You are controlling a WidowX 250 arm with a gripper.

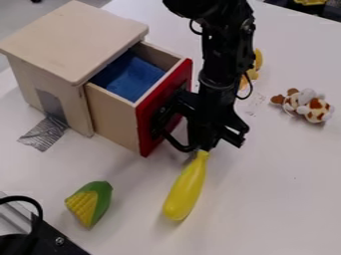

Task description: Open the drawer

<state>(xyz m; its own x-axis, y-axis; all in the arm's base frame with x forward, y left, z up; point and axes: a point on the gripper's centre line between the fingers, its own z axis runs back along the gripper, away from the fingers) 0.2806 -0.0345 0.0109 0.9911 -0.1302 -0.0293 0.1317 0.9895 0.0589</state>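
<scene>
At the left, the cabinet (67,45) stands upright on the table (266,199), with a strip of tape (43,133) at its base. Below, toward the near left corner, a corn (90,203) lies on the table beside a black device (52,240).

To the right of the cabinet body, the drawer (114,115) projects from its opening. The red front (148,122) is well apart from the cabinet, and blue material (132,74) inside is exposed from above. Status: drawer open, so the main requirement appears met. Whether the drawer is at full travel cannot be determined; a short further pull may be possible.

Next in order, the gripper (203,144) hangs just beside the outer face of the front. Whether its jaws are spread or pressed together cannot be told, nor whether it bears on the front. The narrow end of a squash (185,187) lies at or just beneath it; contact cannot be confirmed.

Farther right, a yellow item (255,62) lies partly behind the arm (226,55), and a plush toy (311,105) lies apart from it.

Remaining work, as judged: withdraw the arm clear of the front without pushing the drawer inward or catching the squash.
</scene>
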